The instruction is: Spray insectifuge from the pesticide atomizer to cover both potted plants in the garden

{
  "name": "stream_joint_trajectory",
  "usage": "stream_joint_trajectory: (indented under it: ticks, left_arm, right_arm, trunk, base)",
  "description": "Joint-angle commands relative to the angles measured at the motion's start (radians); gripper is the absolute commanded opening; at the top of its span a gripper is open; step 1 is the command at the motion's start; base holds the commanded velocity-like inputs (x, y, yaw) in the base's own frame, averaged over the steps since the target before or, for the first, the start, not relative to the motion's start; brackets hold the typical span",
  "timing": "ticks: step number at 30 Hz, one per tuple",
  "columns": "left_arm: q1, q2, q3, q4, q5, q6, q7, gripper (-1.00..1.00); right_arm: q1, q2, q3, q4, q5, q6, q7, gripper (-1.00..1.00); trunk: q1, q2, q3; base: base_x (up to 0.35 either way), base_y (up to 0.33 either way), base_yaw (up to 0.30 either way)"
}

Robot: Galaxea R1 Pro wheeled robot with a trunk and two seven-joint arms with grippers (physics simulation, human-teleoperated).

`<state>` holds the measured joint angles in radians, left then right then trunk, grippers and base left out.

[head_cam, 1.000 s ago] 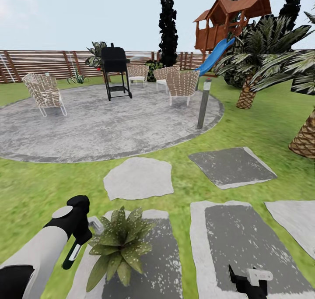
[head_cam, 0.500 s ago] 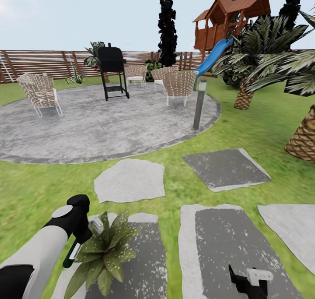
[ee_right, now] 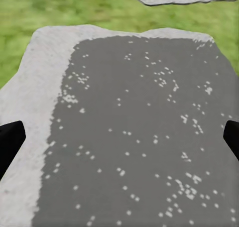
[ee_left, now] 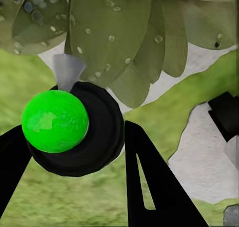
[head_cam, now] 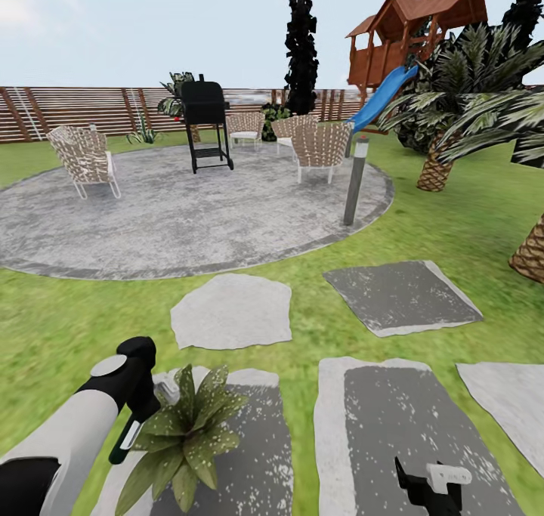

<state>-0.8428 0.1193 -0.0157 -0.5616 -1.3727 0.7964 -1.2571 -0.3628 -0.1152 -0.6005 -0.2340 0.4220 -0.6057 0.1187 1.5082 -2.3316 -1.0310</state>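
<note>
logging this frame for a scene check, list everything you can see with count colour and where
potted plant: 1, green leaves dotted with whitish insectifuge, on the near left stepping stone
pesticide atomizer: 1, dark green and white, in the left gripper beside the plant
stepping stones: 5, grey, on the lawn in front of the robot
patio: 1, grey, round, beyond the stones
grill: 1, black, far side of patio
chairs: 4, pale woven, around the patio
post: 1, grey, patio's right edge
playhouse: 1, brown with blue slide, far right
palms: dark green, right
fence: brown, slatted, far back
left gripper: black, shut on the atomizer
right gripper: black and white, open over a stone
</note>
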Motion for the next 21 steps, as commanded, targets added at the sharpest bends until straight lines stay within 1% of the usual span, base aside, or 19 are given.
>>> stream_joint_trajectory:
  ticks: [1, 4, 14, 16, 21]
  left_arm:
    - [0.001, 0.000, -0.001, 0.000, -0.006, 0.009, -0.008, -1.00]
    - [0.005, 0.000, -0.001, 0.001, -0.006, 0.009, -0.008, -1.00]
    - [0.010, 0.005, -0.004, 0.005, -0.005, 0.009, -0.007, -1.00]
    - [0.011, 0.004, -0.006, 0.005, -0.006, 0.009, -0.007, -1.00]
    - [0.011, 0.003, -0.005, 0.005, -0.006, 0.009, -0.007, -1.00]
  right_arm:
    - [-0.001, 0.000, -0.009, 0.001, 0.000, -0.003, 0.010, 1.00]
    - [-0.001, 0.000, -0.009, 0.001, 0.000, -0.003, 0.010, 1.00]
    - [-0.001, 0.000, -0.009, 0.001, 0.000, -0.003, 0.010, 1.00]
    - [-0.001, 0.000, -0.009, 0.001, 0.000, -0.003, 0.010, 1.00]
    - [-0.001, 0.000, -0.009, 0.001, 0.000, -0.003, 0.010, 1.00]
  trunk:
    - [0.000, 0.000, -0.001]
    - [0.000, 0.000, -0.001]
    - [0.000, 0.000, -0.001]
    - [0.000, 0.000, -0.001]
    - [0.000, 0.000, -0.001]
  base:
    - [0.000, 0.000, 0.020]
    - [0.000, 0.000, 0.167]
    - [0.000, -0.008, 0.272]
    - [0.000, -0.222, 0.150]
    - [0.000, -0.260, 0.023]
